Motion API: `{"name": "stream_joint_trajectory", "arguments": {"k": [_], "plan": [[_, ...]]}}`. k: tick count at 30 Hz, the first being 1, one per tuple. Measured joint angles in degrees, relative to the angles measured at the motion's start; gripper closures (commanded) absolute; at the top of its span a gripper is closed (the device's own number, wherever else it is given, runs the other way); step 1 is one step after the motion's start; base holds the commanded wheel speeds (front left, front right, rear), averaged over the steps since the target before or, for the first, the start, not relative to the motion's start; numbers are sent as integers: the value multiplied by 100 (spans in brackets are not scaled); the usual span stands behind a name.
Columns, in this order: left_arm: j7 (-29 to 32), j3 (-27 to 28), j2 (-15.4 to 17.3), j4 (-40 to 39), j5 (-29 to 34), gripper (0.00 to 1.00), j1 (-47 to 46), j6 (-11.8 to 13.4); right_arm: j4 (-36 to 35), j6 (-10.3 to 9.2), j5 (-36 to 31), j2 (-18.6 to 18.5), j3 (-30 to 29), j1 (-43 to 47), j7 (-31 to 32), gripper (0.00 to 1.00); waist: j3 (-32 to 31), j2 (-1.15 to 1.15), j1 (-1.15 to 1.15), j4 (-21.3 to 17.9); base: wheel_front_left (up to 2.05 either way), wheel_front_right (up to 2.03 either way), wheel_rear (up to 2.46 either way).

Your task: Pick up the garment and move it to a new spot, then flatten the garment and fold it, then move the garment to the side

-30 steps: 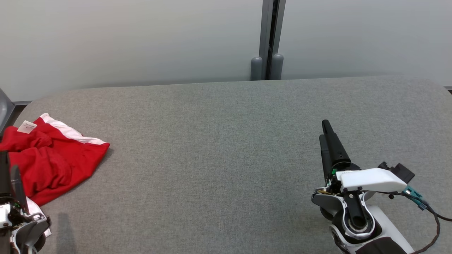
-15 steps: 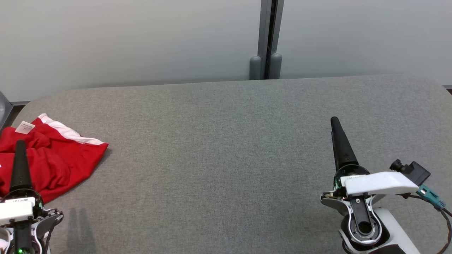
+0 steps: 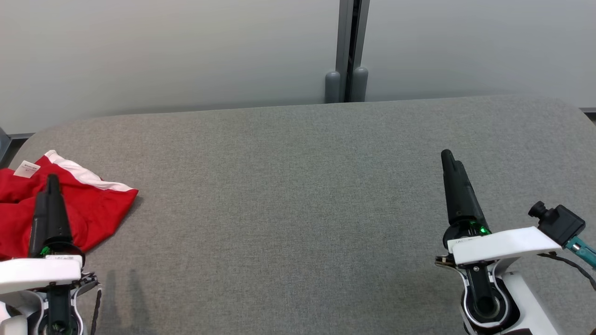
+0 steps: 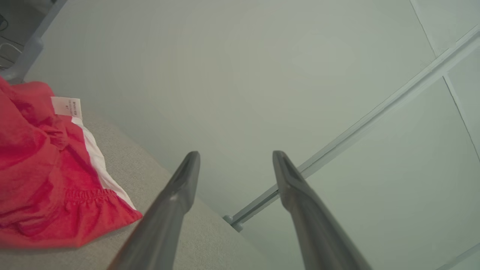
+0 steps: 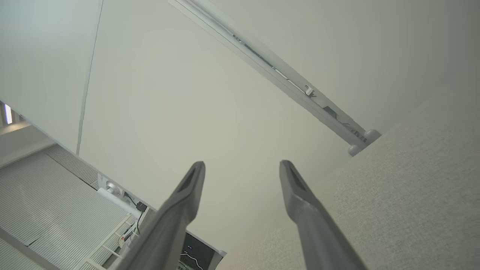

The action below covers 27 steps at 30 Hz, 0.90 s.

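The crumpled red garment (image 3: 93, 204) lies at the far left of the grey table (image 3: 279, 209); the left gripper (image 3: 46, 186) hovers by it, fingers spread, holding nothing. Well apart on the right, the right gripper (image 3: 451, 157) is likewise spread and empty

- A white tag (image 4: 66, 107) at the edge of the red garment (image 4: 33, 168) carries lines of small dark print, too blurred to read.
- The right arm's white wrist cover (image 3: 503, 244) bears tiny print, too small to read.
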Motion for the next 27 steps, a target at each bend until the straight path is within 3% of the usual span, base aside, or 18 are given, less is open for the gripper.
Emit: {"name": "stream_joint_trajectory", "arguments": {"k": [12,27], "plan": [[-346,-410,-36,-192,1167,0,119,233,-129,1,-1628,-118,-148,183,0,0,46,0,0,-18,0,0,0],[-719,-937,-80,-241,3130,0,257,569,-67,7,-3305,-124,-501,321,0,0,26,0,0,-26,0,0,0]]}}
